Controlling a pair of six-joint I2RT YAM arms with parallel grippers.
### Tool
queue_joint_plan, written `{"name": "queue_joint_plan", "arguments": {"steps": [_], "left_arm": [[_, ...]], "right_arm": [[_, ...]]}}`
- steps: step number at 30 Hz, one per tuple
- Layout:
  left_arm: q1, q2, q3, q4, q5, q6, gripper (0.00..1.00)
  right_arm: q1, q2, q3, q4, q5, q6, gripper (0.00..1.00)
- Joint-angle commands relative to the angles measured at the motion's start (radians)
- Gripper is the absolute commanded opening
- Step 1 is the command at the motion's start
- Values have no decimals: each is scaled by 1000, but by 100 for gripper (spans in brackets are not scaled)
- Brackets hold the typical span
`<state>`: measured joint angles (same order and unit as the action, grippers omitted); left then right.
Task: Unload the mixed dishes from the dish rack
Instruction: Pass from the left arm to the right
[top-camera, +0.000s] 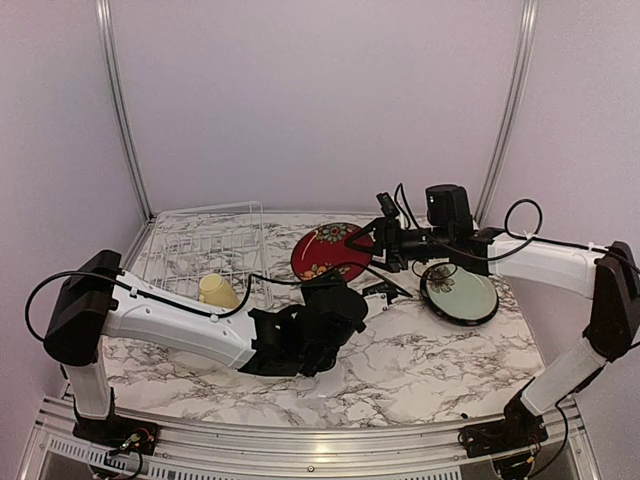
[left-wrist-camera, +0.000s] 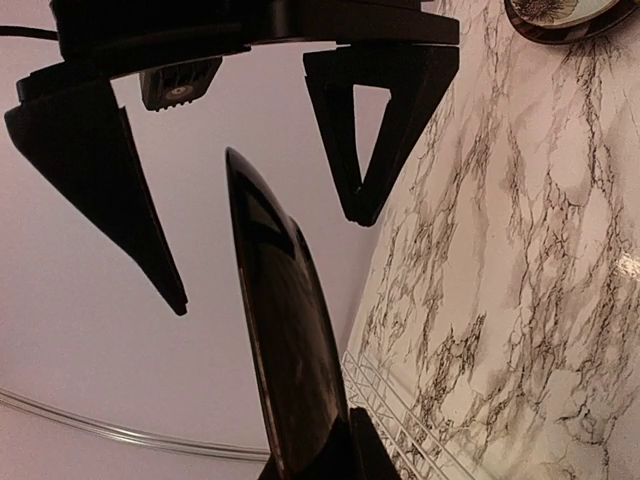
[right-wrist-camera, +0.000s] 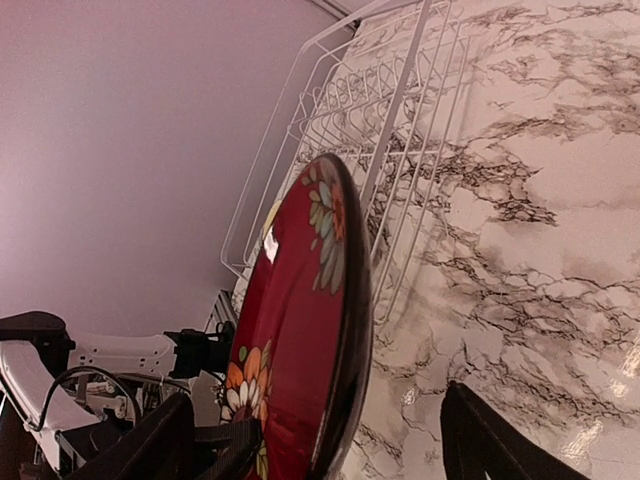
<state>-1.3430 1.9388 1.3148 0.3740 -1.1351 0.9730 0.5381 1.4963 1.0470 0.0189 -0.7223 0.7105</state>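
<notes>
Red plate is out of the dish rack, tilted just at its 3 o'clock. Left gripper is closed on the rim. The right gripper isn't clamped. Looks like a handover, so next is setting it down flat, gently.

Mug in dish rack — nearer plate, farther plate rightward
</notes>
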Motion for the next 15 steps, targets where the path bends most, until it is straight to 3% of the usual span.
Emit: {"name": "queue_joint_plan", "arguments": {"steps": [1,5,15], "left_arm": [[-10,28,58,-20,-45,-10,0],[-18,29,51,-12,-51,-2,0],[-34,53,69,28,-106,-2,0]], "right_arm": [[37,42,4,87,-13,28,79],[64,78,5,121,-21,47,67],[66,57,-22,182,35,102,14]]}}
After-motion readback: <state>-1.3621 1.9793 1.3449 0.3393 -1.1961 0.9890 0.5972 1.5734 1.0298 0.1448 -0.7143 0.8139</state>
